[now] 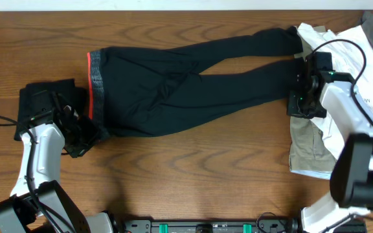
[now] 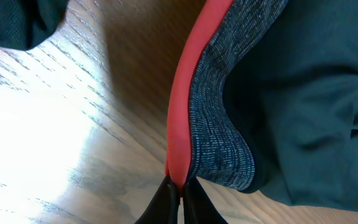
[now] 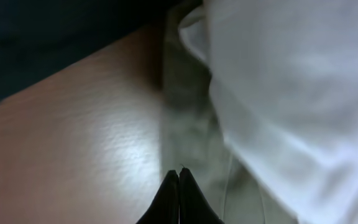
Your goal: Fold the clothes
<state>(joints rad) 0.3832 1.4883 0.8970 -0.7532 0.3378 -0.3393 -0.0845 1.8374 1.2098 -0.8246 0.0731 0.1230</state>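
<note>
The left gripper is pinching shut on the red waistband of the black trousers, which are lying spread across the table — folding is only starting. The right gripper is moving, closed, seemingly empty, beside the cuffs; it likely needs a hold there next, though pale clothes are crowding that end.

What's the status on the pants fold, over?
Left gripper shut on black pants at red waistband. Right gripper shut, empty, by cuffs. Pants flat, unfolded. White clothes piled alongside.
</note>
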